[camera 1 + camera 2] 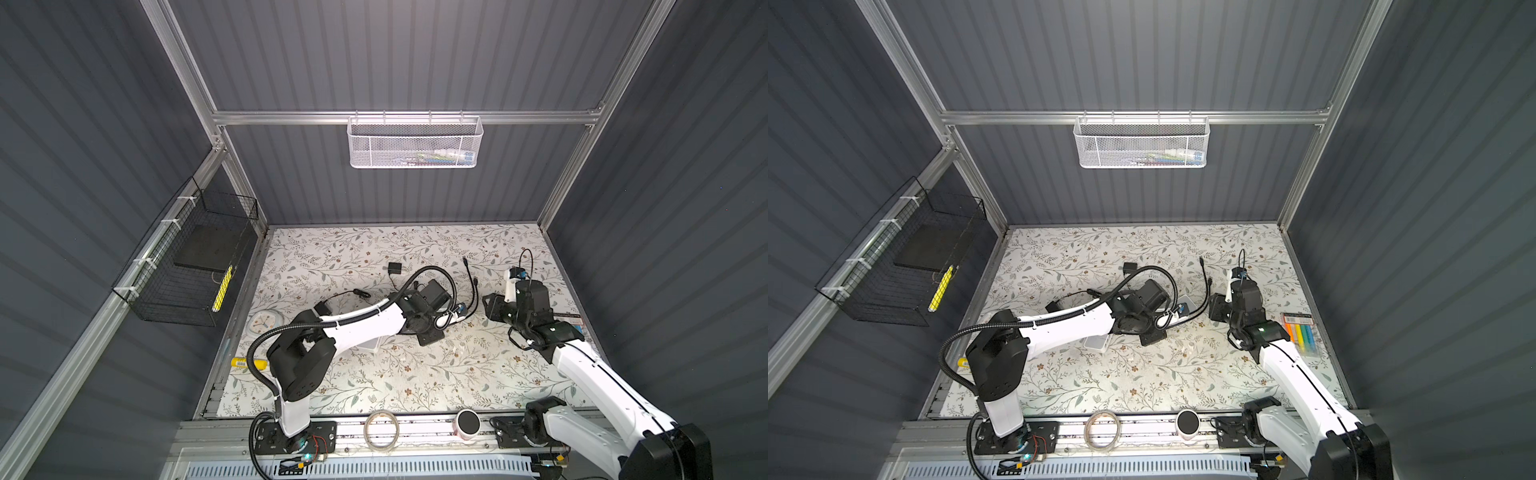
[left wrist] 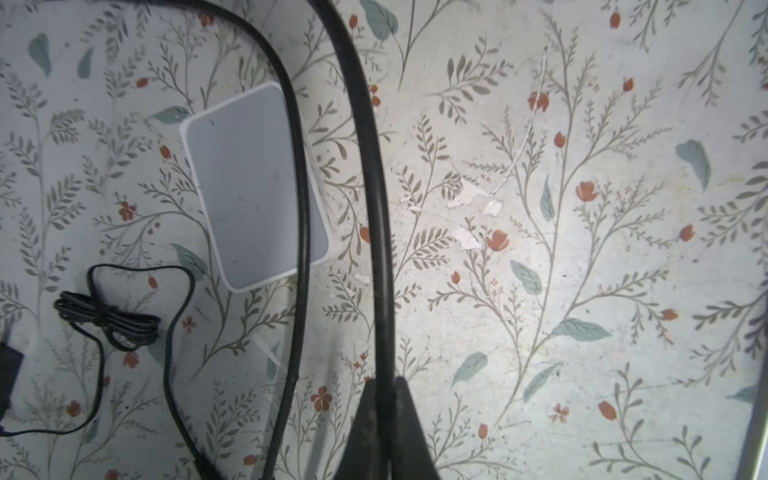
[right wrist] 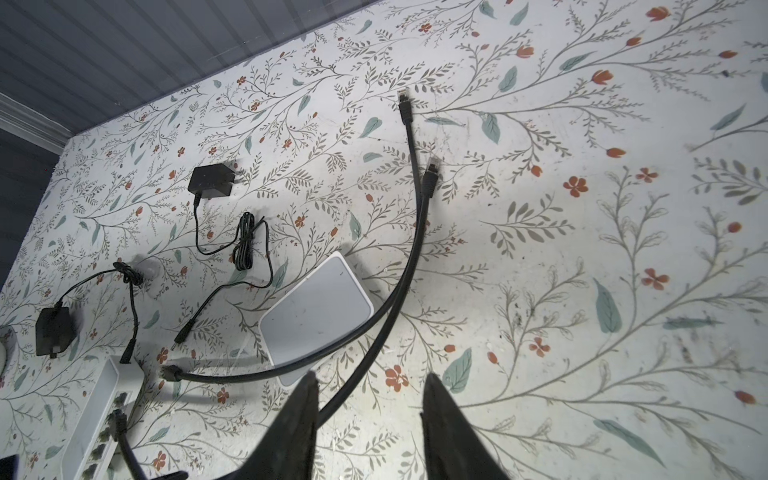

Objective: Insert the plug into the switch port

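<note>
Cable (image 2: 374, 208), black, is clamped between the closed fingers of the left pincer (image 2: 384, 380) and held raised above the desk (image 2: 582, 249). Its free plug (image 3: 432, 170) points toward the back edge, right of the desk's middle, and is seated in no port. Whether the plug touches the desk cannot be told.

The switch (image 3: 106, 399) is white with a row of ports along one side. It lies left of the desk's middle, well apart from the plug. A white box (image 3: 316, 307) lies between switch and plug, near the middle. A loose cable (image 3: 232, 377) runs across the box with both ends free.

The right pincer (image 3: 370, 376) stands open and grips nothing. It hangs above the desk, right of the box. The held cable passes beside one finger (image 3: 299, 424); contact there cannot be told.
</note>
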Controlling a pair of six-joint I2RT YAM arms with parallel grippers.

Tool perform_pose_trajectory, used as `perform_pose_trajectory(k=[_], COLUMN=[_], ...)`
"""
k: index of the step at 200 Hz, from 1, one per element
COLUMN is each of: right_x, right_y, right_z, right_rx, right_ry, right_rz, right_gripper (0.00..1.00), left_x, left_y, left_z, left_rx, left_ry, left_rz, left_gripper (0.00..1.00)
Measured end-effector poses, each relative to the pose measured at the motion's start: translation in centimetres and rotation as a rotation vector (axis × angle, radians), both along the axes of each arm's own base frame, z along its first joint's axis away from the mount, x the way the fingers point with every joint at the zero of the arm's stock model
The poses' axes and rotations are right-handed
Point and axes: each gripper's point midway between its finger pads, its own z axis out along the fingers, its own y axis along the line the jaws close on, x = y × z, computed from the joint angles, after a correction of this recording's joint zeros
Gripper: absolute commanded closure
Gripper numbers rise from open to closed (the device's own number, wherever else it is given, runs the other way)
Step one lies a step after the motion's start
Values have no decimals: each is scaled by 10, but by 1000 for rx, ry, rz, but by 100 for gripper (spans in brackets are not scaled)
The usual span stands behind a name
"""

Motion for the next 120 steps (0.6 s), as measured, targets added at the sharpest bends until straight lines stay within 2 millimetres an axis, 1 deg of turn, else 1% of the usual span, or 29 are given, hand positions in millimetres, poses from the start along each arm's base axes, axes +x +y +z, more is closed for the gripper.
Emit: perform_pose_trajectory(k=[15, 31, 47, 58, 76, 95, 120], right_x=[0, 0, -1, -1, -2, -2, 1], right_y=[0, 0, 0, 0, -1, -1, 2], right_z=[0, 0, -1, -1, -3, -3, 0], right_rx=[4, 9, 11, 11, 9, 8, 9], right_ry=[2, 4, 8, 11, 18, 23, 22], right_rz=[-5, -9, -11, -11, -11, -12, -7], right_gripper=[58, 58, 58, 58, 58, 59, 59], left_x=[0, 2, 7, 11, 26, 49, 72], left_y=[0, 1, 6, 12, 30, 52, 70], left_z=[4, 4, 3, 3, 9, 23, 42], left_rx=[-17, -28, -46, -59, -98, -162, -256], left_ry=[-11, -17, -25, -26, -38, -59, -97], left_rz=[0, 8, 31, 58, 129, 235, 342], left_gripper=[100, 100, 100, 100, 100, 100, 100])
